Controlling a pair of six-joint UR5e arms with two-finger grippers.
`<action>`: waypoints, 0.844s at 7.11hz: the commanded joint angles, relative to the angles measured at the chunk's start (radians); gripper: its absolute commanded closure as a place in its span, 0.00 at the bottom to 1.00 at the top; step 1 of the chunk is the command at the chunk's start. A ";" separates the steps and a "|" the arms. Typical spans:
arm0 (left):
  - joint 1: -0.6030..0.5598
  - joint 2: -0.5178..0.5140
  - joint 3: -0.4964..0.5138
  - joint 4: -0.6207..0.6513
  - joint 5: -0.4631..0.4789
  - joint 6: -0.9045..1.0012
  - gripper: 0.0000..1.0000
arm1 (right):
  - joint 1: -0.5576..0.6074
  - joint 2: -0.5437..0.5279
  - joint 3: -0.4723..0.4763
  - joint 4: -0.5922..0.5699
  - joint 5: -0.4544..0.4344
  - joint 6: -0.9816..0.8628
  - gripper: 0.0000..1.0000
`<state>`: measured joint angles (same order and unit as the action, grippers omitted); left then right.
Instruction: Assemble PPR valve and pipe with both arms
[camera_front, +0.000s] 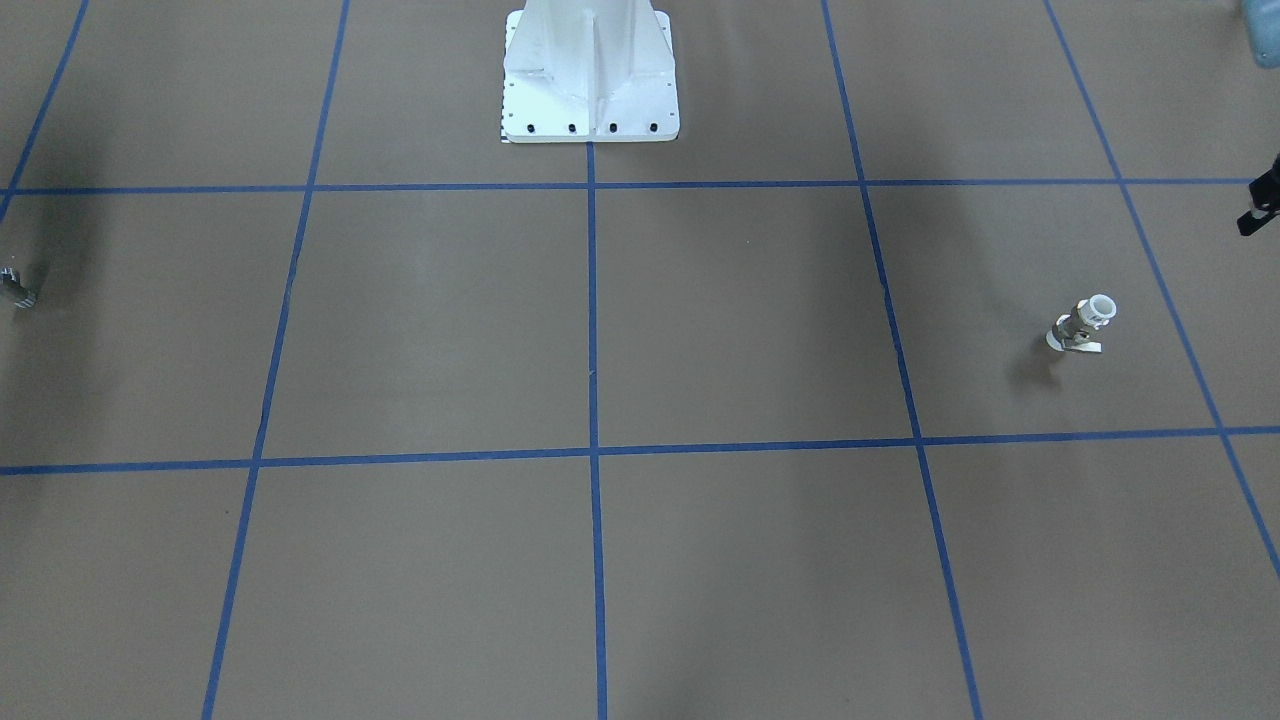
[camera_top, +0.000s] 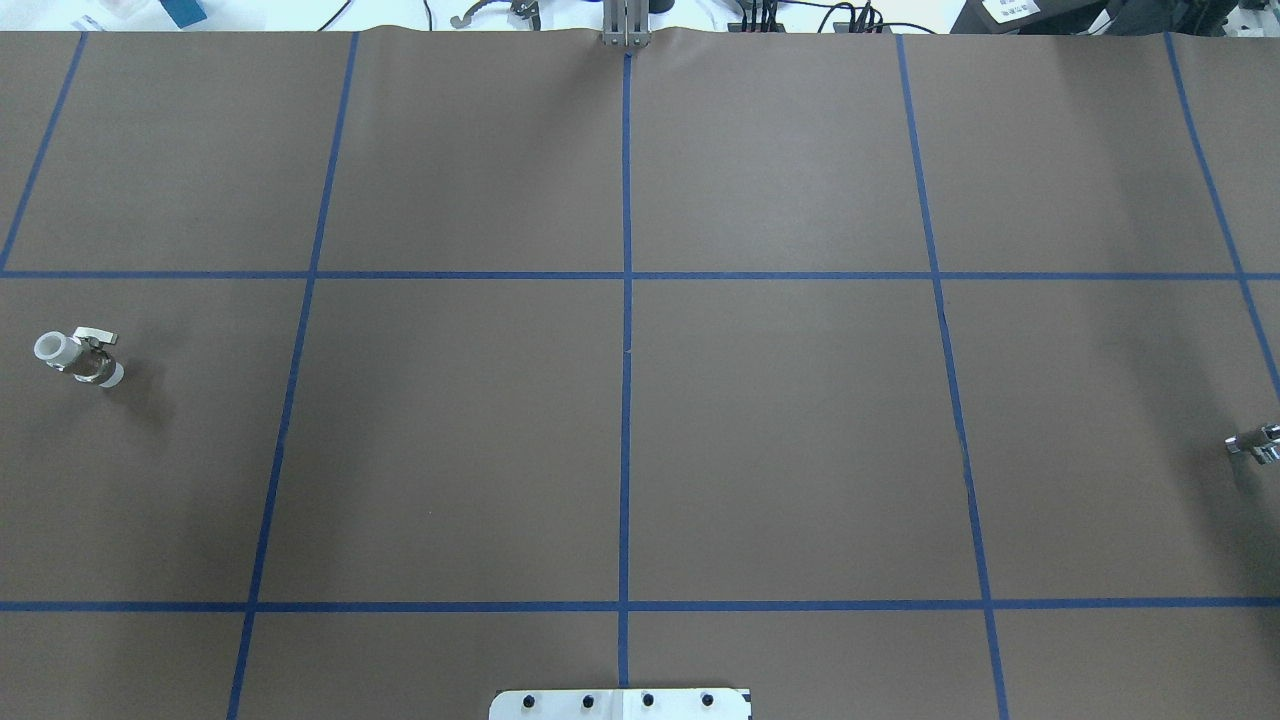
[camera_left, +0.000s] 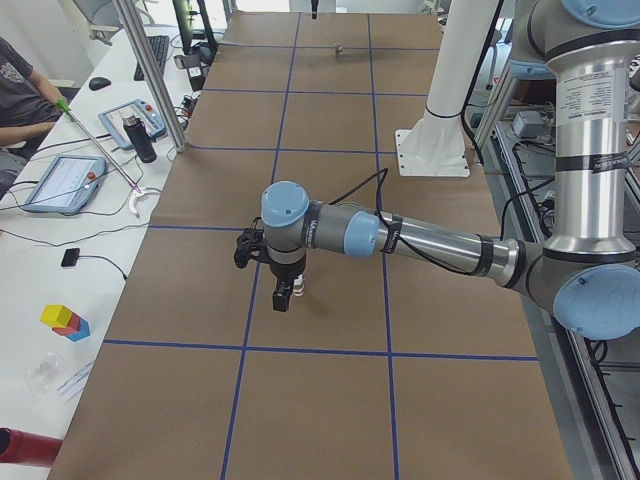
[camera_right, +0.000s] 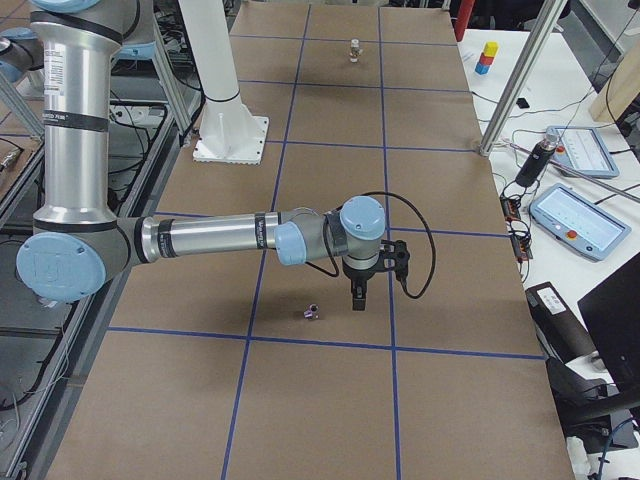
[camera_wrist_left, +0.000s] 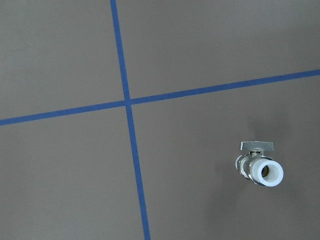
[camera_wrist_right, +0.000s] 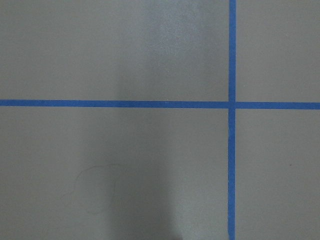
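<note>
The PPR valve (camera_top: 78, 358), white collar and silvery middle, lies on the brown table at the far left of the overhead view. It also shows in the front view (camera_front: 1082, 325) and the left wrist view (camera_wrist_left: 260, 166). The pipe (camera_top: 1255, 443), a small ribbed metal stub, lies at the far right edge and shows in the front view (camera_front: 18, 288). My left gripper (camera_left: 283, 301) hangs well above the table next to the valve; only a black edge of it shows in the front view (camera_front: 1258, 205). My right gripper (camera_right: 357, 298) hangs beside the pipe (camera_right: 312, 313). I cannot tell whether either is open or shut.
The white pedestal base (camera_front: 590, 80) stands at the robot's side of the table. Blue tape lines (camera_top: 626, 400) divide the brown surface into squares. Tablets, a bottle and coloured blocks (camera_left: 65, 320) lie on the white bench beyond the table's far edge.
</note>
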<state>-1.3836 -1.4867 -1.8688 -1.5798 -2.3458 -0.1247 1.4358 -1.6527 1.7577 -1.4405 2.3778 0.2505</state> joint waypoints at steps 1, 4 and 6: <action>0.182 -0.003 0.002 -0.159 0.023 -0.418 0.00 | -0.003 0.001 -0.001 0.000 0.001 0.000 0.00; 0.259 0.023 0.032 -0.247 0.115 -0.444 0.01 | -0.008 -0.001 -0.001 -0.001 0.003 0.001 0.00; 0.299 -0.013 0.126 -0.328 0.115 -0.443 0.01 | -0.008 -0.001 -0.001 -0.001 0.004 0.001 0.00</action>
<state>-1.1044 -1.4828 -1.7992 -1.8545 -2.2319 -0.5668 1.4289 -1.6534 1.7564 -1.4419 2.3817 0.2514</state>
